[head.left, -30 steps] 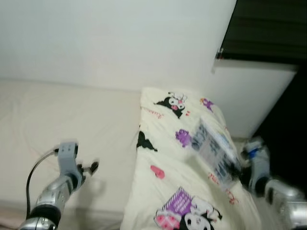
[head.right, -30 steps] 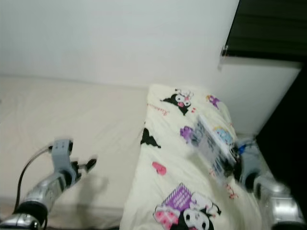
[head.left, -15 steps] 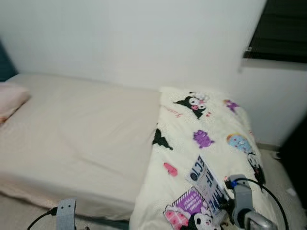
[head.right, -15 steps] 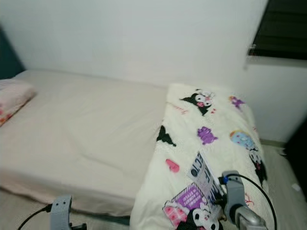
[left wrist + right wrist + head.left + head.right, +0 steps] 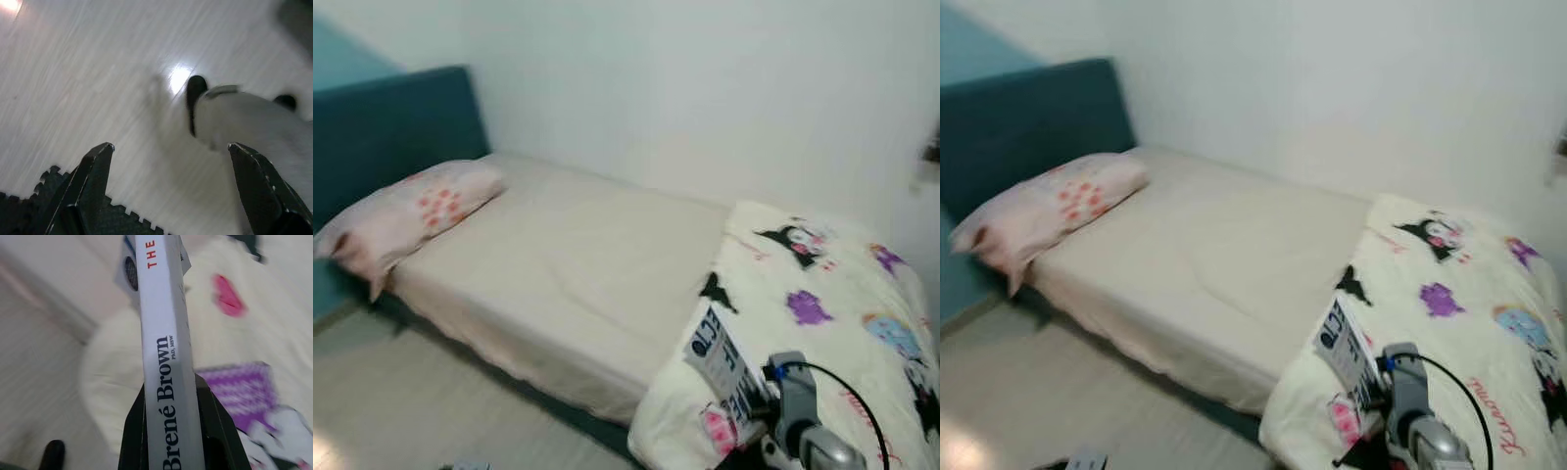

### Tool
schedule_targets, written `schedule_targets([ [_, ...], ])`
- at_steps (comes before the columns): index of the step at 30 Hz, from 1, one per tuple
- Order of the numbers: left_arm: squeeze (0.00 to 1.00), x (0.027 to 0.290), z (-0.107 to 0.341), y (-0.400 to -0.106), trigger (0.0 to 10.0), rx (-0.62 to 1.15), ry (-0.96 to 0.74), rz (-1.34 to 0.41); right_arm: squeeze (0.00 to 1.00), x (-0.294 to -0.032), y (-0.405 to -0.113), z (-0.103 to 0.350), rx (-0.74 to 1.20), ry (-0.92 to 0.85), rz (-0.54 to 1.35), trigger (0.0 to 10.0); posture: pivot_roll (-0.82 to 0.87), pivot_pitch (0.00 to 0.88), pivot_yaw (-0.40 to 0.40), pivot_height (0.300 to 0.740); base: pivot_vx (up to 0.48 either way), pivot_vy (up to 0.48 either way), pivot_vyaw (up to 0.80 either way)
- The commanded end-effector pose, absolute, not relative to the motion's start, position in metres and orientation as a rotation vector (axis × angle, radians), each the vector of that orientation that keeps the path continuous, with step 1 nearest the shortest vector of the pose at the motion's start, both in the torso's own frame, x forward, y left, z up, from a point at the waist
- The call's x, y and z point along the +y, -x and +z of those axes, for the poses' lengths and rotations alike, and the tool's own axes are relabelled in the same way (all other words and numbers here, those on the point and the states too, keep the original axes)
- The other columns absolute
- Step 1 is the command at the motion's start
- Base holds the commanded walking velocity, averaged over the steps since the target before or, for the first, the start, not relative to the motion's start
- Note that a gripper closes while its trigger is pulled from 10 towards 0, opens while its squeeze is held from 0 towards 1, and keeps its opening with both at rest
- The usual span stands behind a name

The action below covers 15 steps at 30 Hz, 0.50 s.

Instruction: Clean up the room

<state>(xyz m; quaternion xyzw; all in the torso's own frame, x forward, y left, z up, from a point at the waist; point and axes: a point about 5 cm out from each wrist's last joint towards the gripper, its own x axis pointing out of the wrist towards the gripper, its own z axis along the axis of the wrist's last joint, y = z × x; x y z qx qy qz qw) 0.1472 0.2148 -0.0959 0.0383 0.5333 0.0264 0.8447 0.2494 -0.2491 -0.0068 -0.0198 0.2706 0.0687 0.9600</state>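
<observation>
Between the right hand's clamped fingers, a book, over the blanket.

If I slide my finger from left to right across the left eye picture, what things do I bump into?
Blue headboard → pink pillow → bare mattress → book held in the right gripper → cartoon blanket.

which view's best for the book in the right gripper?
Right wrist view: the book runs between the right gripper fingers, spine up close, lettering readable. Both eye views show its cover small and blurred above the cartoon-print blanket. Left wrist view faces the floor.
</observation>
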Motion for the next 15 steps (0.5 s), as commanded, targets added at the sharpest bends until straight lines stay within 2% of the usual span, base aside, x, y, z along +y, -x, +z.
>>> schedule_targets([
  [1, 0.0, 0.216, -0.092, -0.155, 10.0, 1.099, -0.093, 0.046, 0.0, -0.248, -0.253, -0.003, 0.517, 0.058, 0.151, 10.0, -0.04, 0.001, -0.034, 0.74, 0.0, 0.0, 0.61],
  [3, 0.0, 0.215, -0.091, -0.158, 10.0, 1.09, -0.09, 0.035, 0.0, -0.246, -0.254, -0.003, 0.511, 0.066, 0.164, 10.0, -0.04, 0.002, -0.033, 0.74, 0.0, 0.0, 0.61],
  [6, 0.0, 0.215, -0.091, -0.159, 10.0, 1.091, -0.094, 0.031, 0.0, -0.244, -0.254, -0.004, 0.511, 0.074, 0.178, 10.0, -0.04, 0.001, -0.033, 0.74, 0.39, 0.0, 0.61],
  [15, 0.0, 0.214, -0.091, -0.16, 10.0, 1.09, -0.078, 0.042, 0.0, -0.236, -0.26, 0.0, 0.483, 0.182, 0.255, 10.0, -0.03, 0.004, -0.036, 0.74, 0.48, 0.0, 0.61],
])
